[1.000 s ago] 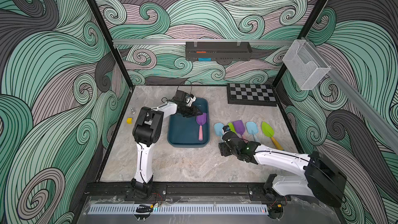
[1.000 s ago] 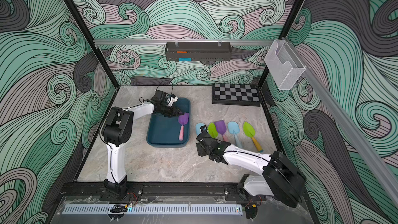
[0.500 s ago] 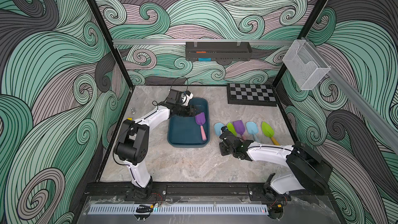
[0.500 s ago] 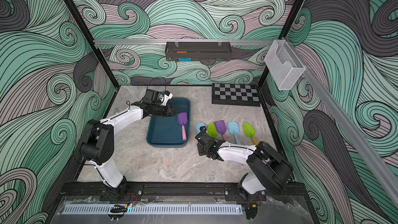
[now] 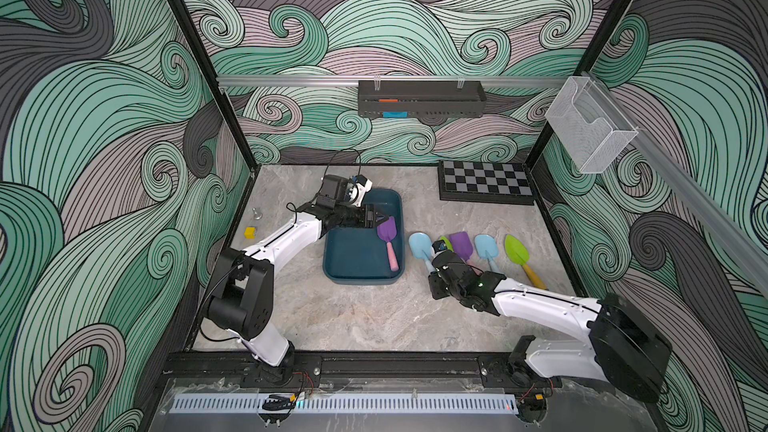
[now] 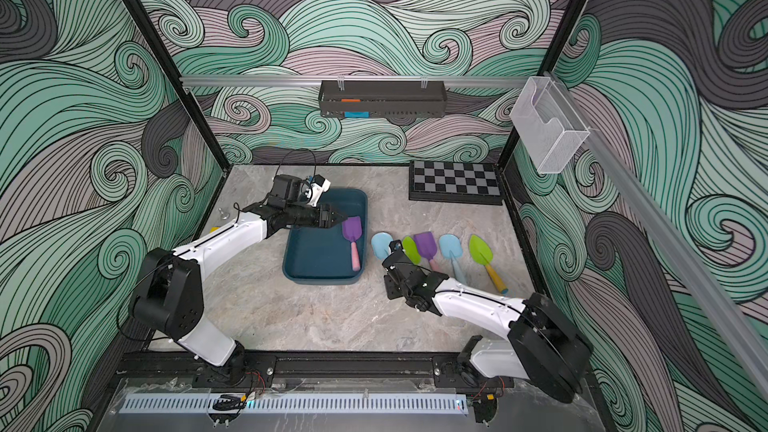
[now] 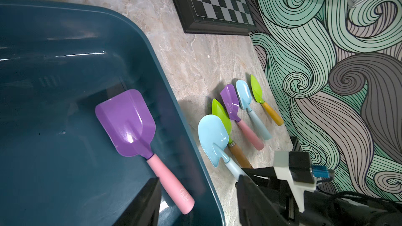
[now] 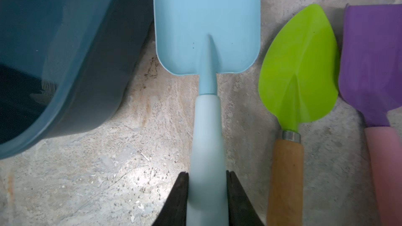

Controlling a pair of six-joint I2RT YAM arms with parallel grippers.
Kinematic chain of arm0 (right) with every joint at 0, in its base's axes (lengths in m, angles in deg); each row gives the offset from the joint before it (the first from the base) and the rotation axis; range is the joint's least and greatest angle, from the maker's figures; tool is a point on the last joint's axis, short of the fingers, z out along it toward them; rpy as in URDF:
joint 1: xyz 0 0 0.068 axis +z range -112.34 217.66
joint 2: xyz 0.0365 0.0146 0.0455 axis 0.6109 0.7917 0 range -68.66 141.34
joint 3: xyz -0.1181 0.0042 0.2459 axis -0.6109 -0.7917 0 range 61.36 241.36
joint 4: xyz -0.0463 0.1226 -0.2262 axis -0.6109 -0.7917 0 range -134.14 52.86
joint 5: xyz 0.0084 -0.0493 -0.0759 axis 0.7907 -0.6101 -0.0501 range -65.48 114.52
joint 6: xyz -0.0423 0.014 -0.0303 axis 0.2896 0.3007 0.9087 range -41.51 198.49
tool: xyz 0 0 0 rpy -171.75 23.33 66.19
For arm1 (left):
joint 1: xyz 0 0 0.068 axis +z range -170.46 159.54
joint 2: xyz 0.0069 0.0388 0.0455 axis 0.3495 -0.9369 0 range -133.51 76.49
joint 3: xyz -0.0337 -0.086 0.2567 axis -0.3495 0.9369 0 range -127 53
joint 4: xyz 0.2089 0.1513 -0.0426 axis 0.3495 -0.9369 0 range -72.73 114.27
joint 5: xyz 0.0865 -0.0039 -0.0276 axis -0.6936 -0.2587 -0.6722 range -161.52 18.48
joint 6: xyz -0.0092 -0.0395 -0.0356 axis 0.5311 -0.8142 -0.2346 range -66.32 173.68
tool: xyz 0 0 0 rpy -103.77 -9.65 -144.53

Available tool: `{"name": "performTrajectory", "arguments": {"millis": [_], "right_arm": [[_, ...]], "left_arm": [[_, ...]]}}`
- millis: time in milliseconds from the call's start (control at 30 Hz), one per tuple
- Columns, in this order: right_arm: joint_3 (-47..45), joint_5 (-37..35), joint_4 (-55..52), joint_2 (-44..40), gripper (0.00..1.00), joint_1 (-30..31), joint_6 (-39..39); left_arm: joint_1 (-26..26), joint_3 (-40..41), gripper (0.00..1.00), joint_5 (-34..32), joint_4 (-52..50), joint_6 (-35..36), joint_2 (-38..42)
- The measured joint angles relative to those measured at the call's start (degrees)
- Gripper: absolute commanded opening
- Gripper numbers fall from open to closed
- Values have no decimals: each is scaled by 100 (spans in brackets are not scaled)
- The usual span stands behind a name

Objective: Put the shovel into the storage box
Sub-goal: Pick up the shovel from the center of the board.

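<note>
At the left edge of the grey stone-patterned tabletop sits a small yellow block. Right of it, the left gripper hangs over the far end of the shallow dark teal plastic storage box, jaws apart and holding nothing. Inside the box, along its right wall, lies a glossy purple shovel with a pink handle, blade far, handle near.

Just right of the box is the light blue square-bladed shovel with a pale blue handle, apparently lifted just off the tabletop. The right gripper is clamped on that handle, a finger pressed against each side.

This shovel's long axis runs near to far, blade far, at a slant to the box's long side. The box sits directly to its left, its wall just beside the blade. The right arm is the nearer one, so the move looks like a lift over the rim and a short shift left onto the bare floor.

Further right lie a green leaf-bladed shovel with a wooden handle, then three more coloured shovels, with a black-framed chessboard far right.
</note>
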Motion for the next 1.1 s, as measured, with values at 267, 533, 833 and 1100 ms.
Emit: {"name": "performTrajectory", "arguments": {"millis": [267,533,833,1100], "right_arm": [[437,-28,-450,-450,0,0,197],[1021,-20,-472,-341,0,39,420],[1211,-17,-483,-164,0,350,468],[1263,-22,-455,-146,0,555,466]], "left_arm": [[-313,461,59,-28,389,-289,168],[-691,608,59,-127,754,-553,175],[-796,592,55,-229,1198,-798,146],[-833,494,23,-243,1274,-938,-212]]}}
